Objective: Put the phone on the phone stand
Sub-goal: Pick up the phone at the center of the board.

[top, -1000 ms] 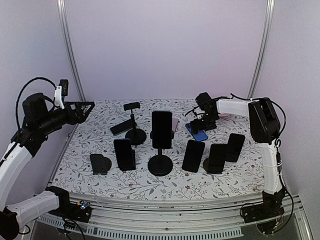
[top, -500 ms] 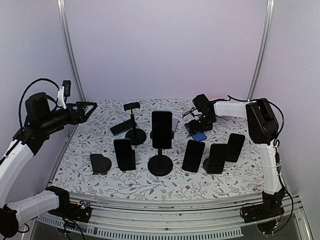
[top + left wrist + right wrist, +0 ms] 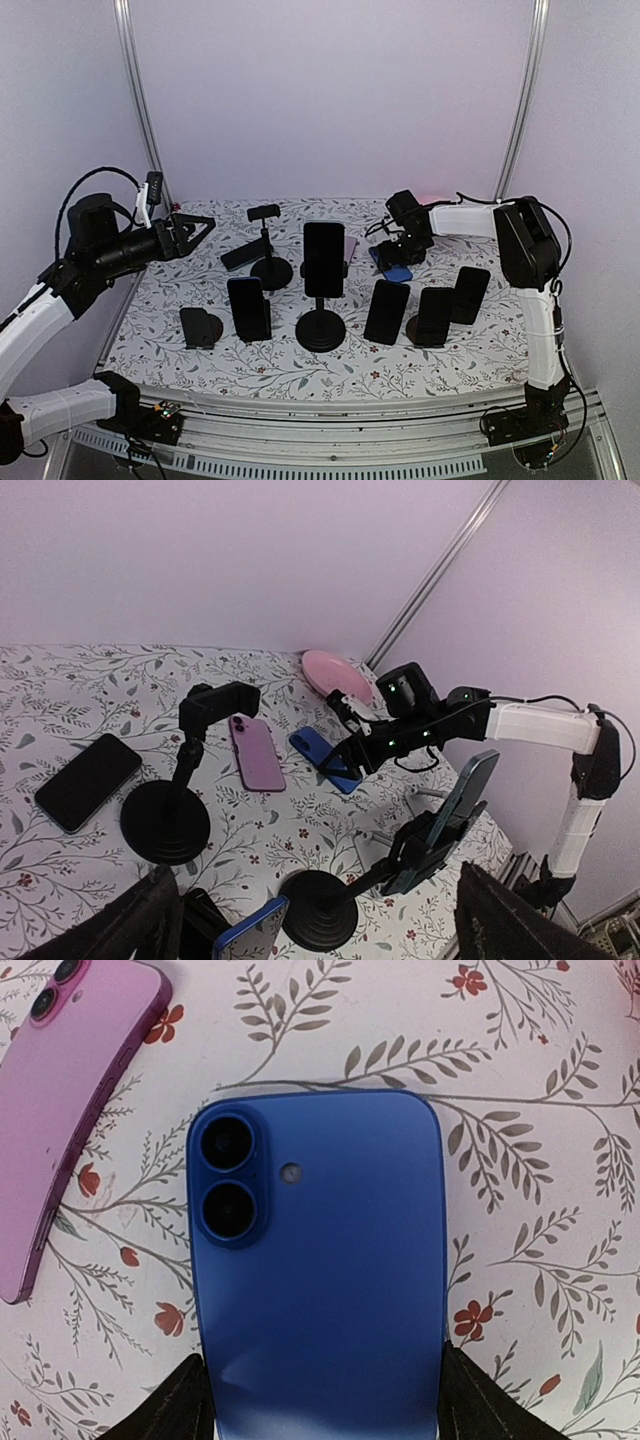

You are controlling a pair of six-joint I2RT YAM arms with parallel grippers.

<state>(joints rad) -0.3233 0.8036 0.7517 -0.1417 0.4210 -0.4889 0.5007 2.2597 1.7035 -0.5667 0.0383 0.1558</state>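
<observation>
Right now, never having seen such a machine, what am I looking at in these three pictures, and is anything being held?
Two robot arms with two-finger grippers stand at a flowered table. One picture looks down from above; the others come from cameras on each wrist. Several phones lean on stands; one tall stand is empty, and a black phone, a pink phone and a blue phone lie flat. The left gripper hangs open, holding nothing. The right gripper straddles the blue phone; whether it squeezes it yet is unclear.

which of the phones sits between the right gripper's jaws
The blue phone, lying camera side up between the jaws of the right gripper; the pink phone beside it lies clear of them.
</observation>
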